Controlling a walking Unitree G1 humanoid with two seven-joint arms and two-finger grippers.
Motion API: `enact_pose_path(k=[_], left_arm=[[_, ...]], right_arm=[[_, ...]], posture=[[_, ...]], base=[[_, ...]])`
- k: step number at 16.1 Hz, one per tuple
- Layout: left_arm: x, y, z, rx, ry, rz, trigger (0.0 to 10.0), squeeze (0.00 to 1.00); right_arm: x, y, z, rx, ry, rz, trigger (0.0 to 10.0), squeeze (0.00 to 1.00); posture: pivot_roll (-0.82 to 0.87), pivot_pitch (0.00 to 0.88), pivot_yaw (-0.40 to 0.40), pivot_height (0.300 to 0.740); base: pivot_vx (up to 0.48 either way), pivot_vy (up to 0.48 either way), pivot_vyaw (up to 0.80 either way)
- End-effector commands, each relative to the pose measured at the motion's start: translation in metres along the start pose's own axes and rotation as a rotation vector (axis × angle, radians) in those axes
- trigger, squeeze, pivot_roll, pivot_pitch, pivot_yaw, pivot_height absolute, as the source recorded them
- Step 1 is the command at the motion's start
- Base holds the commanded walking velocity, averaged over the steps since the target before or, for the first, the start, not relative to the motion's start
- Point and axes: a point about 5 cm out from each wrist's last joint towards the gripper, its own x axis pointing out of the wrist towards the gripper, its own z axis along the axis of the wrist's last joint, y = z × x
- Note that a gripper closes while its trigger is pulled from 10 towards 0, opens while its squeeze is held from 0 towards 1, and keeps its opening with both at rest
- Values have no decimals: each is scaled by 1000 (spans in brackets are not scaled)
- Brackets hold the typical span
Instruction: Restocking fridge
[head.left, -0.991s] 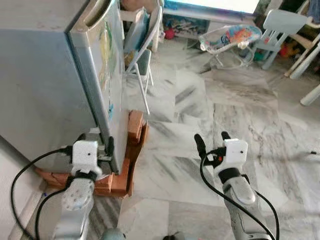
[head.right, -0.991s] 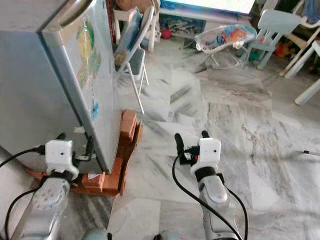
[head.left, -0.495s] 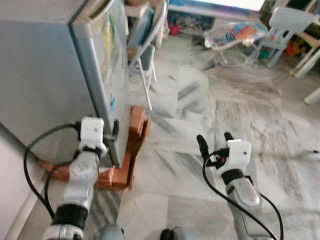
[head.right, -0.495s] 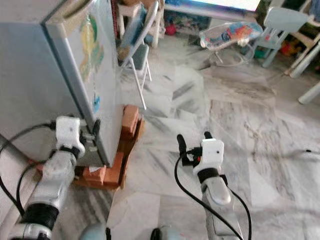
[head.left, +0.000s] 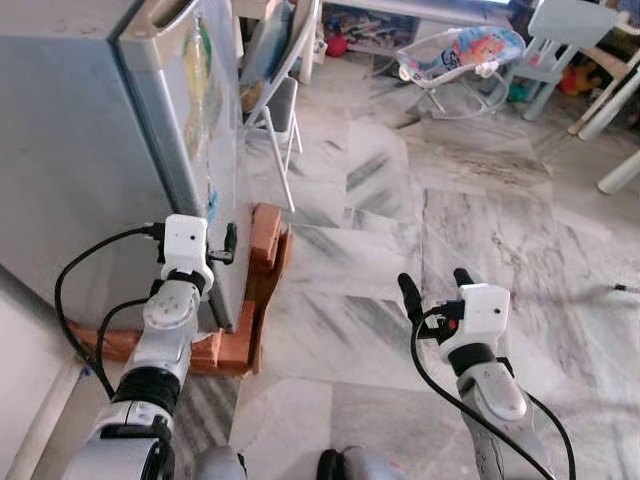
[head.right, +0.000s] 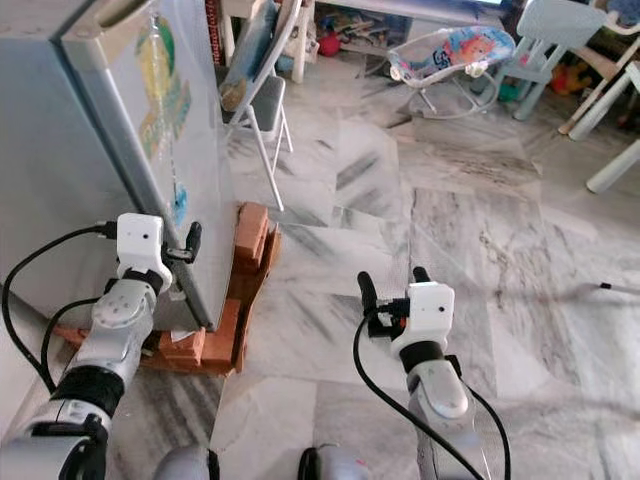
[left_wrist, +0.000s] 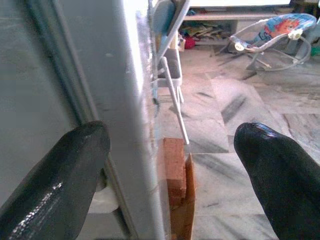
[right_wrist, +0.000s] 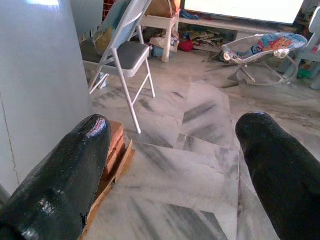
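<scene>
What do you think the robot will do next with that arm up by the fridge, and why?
Probably close the left gripper on the fridge door edge and pull it open. Its open fingers straddle that edge, one on each side, and the door looks shut. The right gripper hangs open over the floor, holding nothing.

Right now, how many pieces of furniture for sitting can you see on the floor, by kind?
Folding chair: 1
Baby bouncer: 1
Small pale plastic chair: 1
Total: 3
</scene>
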Motion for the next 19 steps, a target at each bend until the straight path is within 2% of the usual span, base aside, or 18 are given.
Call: enact_pose_path(k=[1, 7, 10, 15, 18, 19], left_arm=[[2, -2, 0, 9, 3, 3, 10000, 0], [20, 6, 11, 55, 25, 61, 10000, 0], [24, 5, 15, 57, 16, 62, 10000, 0], [17, 5, 4, 75, 35, 82, 10000, 0], [17, 12, 3, 118, 49, 118, 10000, 0], [17, 15, 3, 107, 55, 129, 10000, 0]], right_arm=[[-3, -5, 2, -9, 2, -15, 10000, 0], [-6, -4, 3, -5, 11, -14, 10000, 0], [-11, -4, 0, -6, 27, -11, 10000, 0], [-13, -4, -3, -5, 45, -12, 10000, 0], [-13, -3, -3, -3, 45, -8, 10000, 0], [-13, -2, -3, -2, 45, -9, 10000, 0]], posture=[[38, 148, -94, 740], [25, 151, -90, 740], [24, 152, -86, 740], [22, 155, -80, 740], [25, 156, -79, 740], [24, 154, -76, 740]], base=[[0, 0, 0], [0, 0, 0], [0, 0, 0], [0, 0, 0], [0, 0, 0], [0, 0, 0]])
